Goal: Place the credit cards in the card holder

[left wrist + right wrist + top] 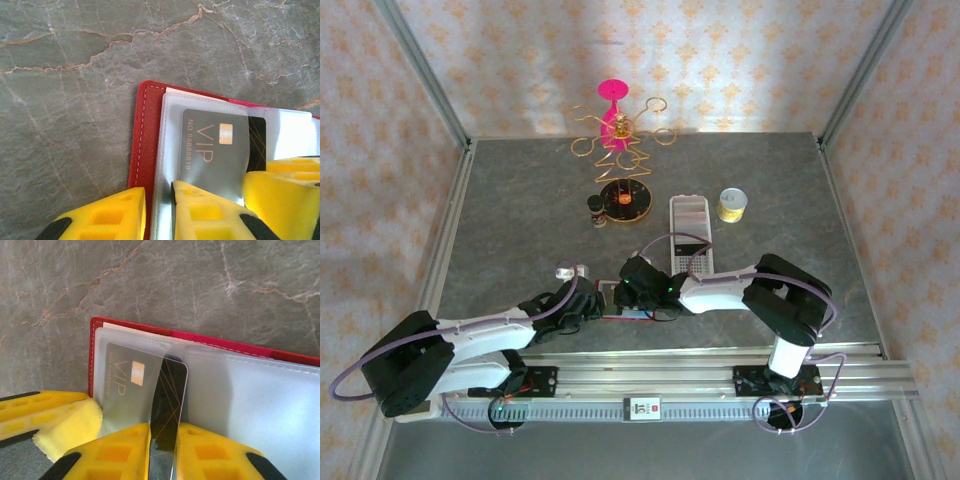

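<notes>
The red card holder (142, 140) lies open on the stone table, its clear pockets facing up; it is also in the right wrist view (200, 336) and the top view (610, 300). A black credit card (172, 390) with gold lines and "VIP" lettering sits about half under a clear pocket (215, 150). My right gripper (165, 452) (638, 290) is part open around the card's uncovered end. At the holder's left edge my left gripper (159, 212) (588, 303) is part open over the red cover and the clear sleeve. The two grippers are close together.
A long white calculator lies just beyond the right gripper. Further back stand a yellow can (732, 204), a small dark bottle (597, 210) and a gold wire stand with a pink top (620, 150). A small clear object (570, 270) lies near the left gripper.
</notes>
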Action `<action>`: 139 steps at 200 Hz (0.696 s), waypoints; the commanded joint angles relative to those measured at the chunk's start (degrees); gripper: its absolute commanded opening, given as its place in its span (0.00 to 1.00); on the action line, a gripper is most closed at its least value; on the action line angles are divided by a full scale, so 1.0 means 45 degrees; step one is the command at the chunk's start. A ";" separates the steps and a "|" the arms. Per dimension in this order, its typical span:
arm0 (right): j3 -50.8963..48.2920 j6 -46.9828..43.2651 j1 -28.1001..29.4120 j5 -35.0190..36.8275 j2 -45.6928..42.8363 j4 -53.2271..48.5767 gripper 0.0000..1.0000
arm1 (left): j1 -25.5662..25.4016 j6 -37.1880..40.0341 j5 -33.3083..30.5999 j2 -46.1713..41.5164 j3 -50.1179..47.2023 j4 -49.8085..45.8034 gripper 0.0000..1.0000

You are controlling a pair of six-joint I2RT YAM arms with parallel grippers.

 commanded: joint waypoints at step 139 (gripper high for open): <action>-0.0493 0.0190 0.0312 0.1331 -0.0930 -0.0986 0.00 | 0.0028 -0.0159 0.0722 0.0276 -0.0701 -0.0494 0.19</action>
